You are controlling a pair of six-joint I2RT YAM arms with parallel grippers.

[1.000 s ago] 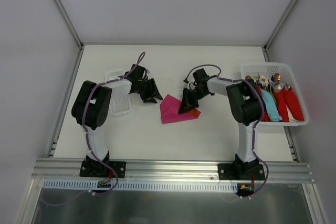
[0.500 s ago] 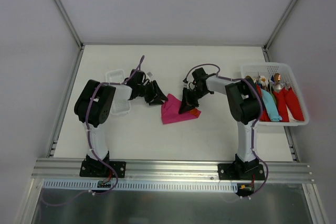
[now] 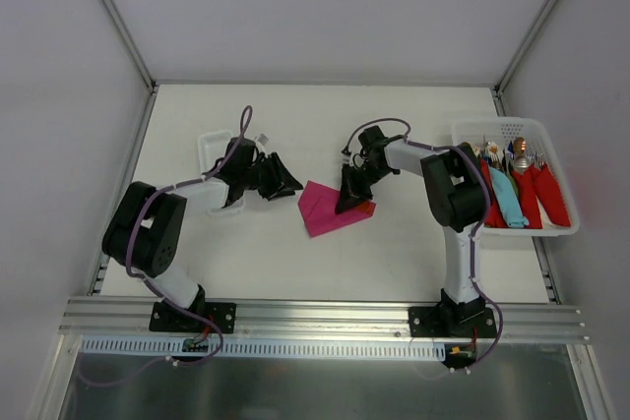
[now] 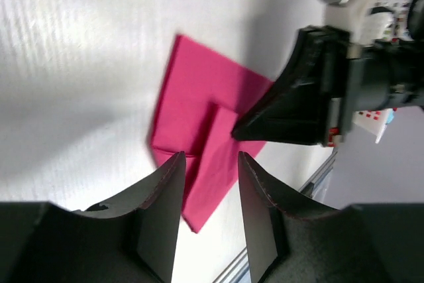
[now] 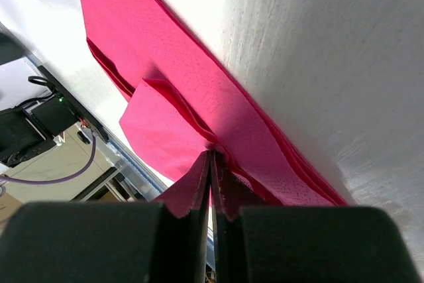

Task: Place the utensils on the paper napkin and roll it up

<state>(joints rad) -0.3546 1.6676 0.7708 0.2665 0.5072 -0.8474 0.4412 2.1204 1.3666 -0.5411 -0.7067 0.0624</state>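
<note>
Swung toward the near left at its elbow, the left gripper [image 3: 282, 178] hovers with jaws parted and empty, just left of the paper napkin [image 3: 323, 210]. The right gripper [image 3: 350, 199], clenched, pinches a raised fold on the napkin's right side, mid-table [image 3: 394, 243].

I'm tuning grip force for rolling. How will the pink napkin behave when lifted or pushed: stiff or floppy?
The napkin is probably floppy: it folds up where the right gripper pinches it, while the rest lies flat. It looks thin and light, with layered edges, so a push would likely crumple or slide it.
</note>
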